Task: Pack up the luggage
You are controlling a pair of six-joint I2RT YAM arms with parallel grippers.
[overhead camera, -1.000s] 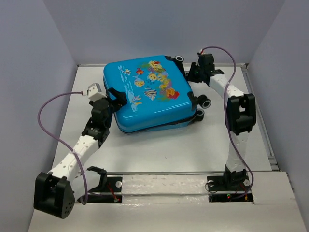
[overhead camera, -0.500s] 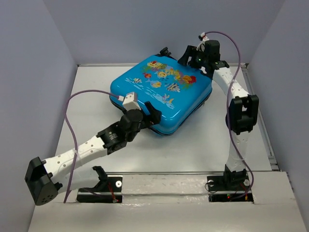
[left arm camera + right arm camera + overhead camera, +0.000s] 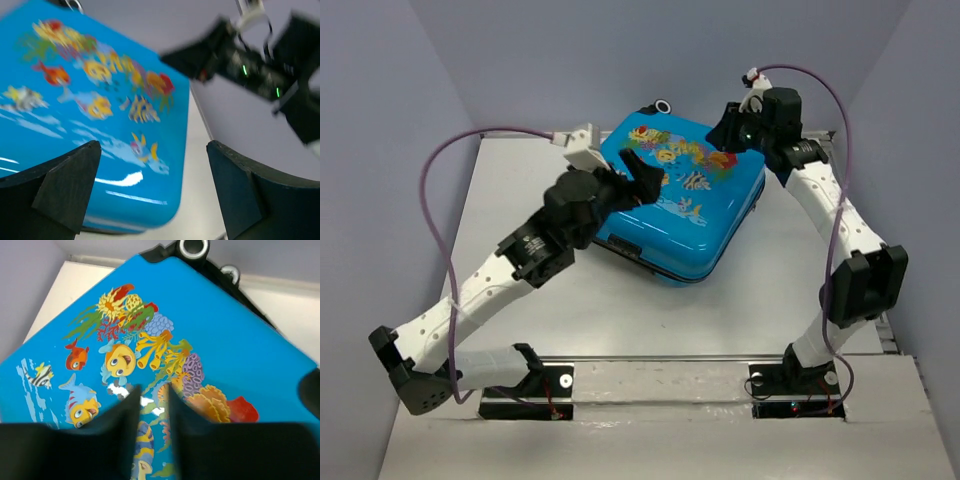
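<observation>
The luggage [image 3: 705, 215] lies flat and closed on the table, its bright-blue lid with the fish and coral print facing up and a wheel [image 3: 663, 106] at its far corner. My left gripper [image 3: 642, 177] hangs wide open over the lid's left part; in the left wrist view the gripper [image 3: 155, 167] has nothing between its fingers and the luggage [image 3: 75, 100] sits below it. My right gripper [image 3: 733, 130] is over the far right corner. In the right wrist view its jaws [image 3: 151, 396] stand a narrow gap apart above the lid [image 3: 225, 335], holding nothing.
Grey walls close in the table on the left, back and right. A metal strip [image 3: 660, 358] runs across the near edge between the arm bases. Purple cables [image 3: 432, 215] loop off both arms. A raised rail [image 3: 882, 325] lines the table's right side.
The luggage has turned and slid toward the back right. My left arm swung from its left edge to above the lid. My right gripper opened wider, then narrowed.
</observation>
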